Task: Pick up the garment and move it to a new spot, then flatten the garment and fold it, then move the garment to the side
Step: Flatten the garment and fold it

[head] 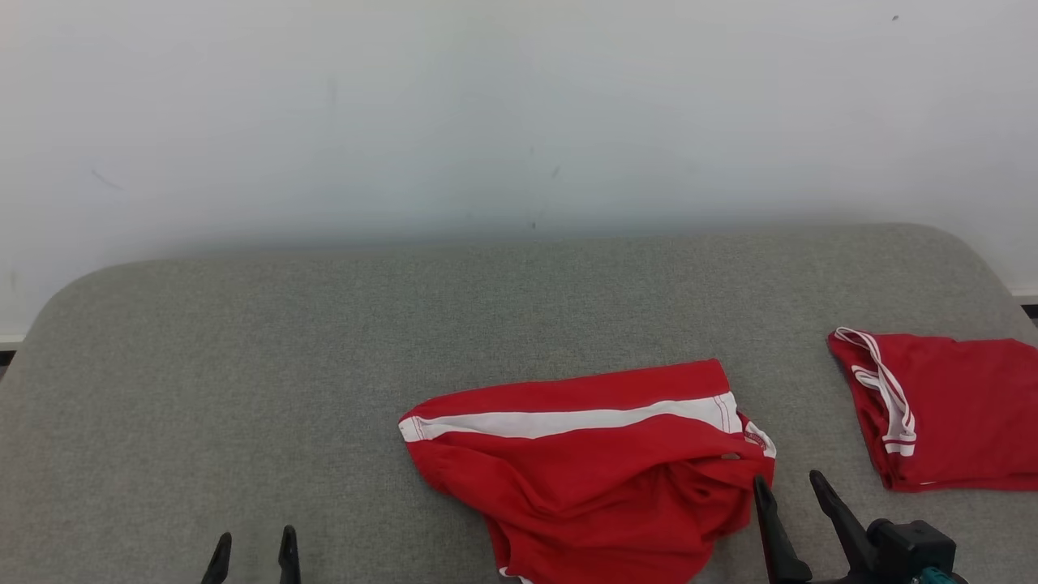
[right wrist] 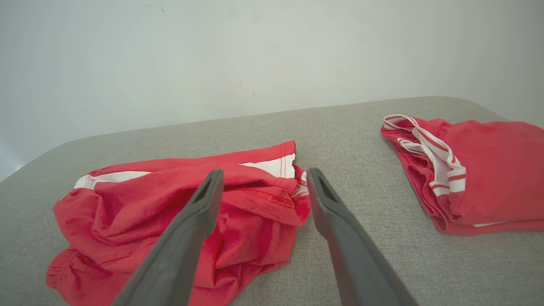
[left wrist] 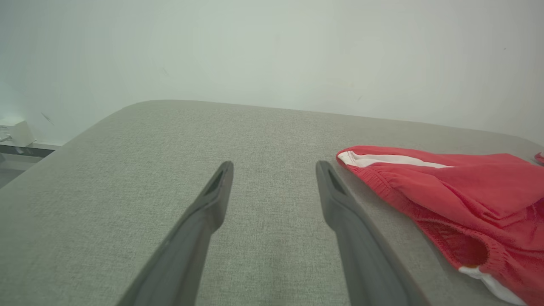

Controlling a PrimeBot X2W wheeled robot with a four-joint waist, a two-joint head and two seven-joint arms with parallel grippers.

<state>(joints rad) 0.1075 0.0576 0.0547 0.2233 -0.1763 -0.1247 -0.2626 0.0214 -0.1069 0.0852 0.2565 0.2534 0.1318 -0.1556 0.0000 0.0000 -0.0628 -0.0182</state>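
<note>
Two red pieces lie on your grey fabric-covered table [head: 243,365]: the crumpled red garment with a white stripe [head: 592,462] at the near middle, a folded red garment with white trim [head: 949,405] well apart to its right. Your right fingers [head: 770,519] stand apart, empty, just beside the crumpled one's right edge; your left fingers [head: 286,551], also apart, hover near left.
</note>
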